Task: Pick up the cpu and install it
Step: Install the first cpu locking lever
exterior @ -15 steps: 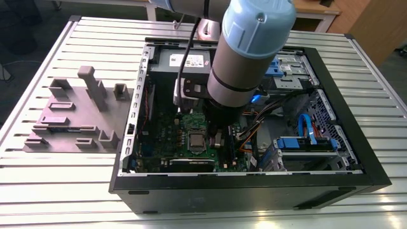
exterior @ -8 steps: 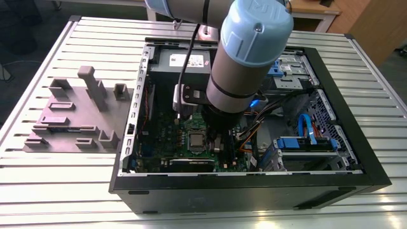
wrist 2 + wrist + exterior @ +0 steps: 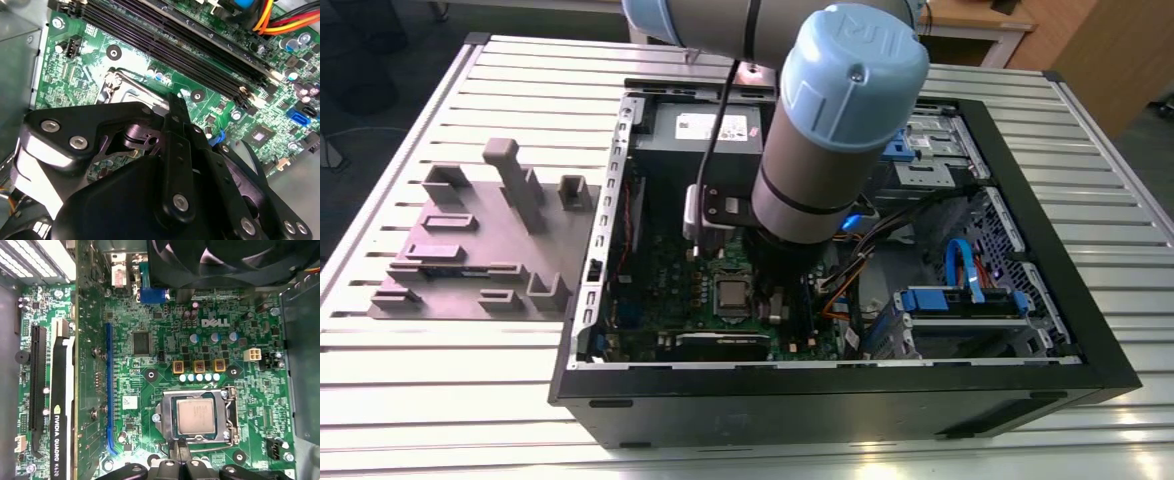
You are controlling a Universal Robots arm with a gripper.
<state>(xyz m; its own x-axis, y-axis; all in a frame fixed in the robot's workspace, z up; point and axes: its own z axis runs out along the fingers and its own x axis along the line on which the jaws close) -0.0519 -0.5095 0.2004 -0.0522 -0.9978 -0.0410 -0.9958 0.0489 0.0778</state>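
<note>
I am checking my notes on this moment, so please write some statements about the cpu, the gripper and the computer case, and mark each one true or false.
1. The cpu lies in its socket on the green motherboard. True.
2. The gripper holds the cpu up in the air. False: its fingertips stand at the socket's edge, beside the seated cpu.
3. The arm reaches down into the open computer case. True.
4. The cpu lies on the grey fixture outside the case. False: it is inside the case, on the motherboard.
5. A graphics card sits in a slot on the motherboard. True.
</note>
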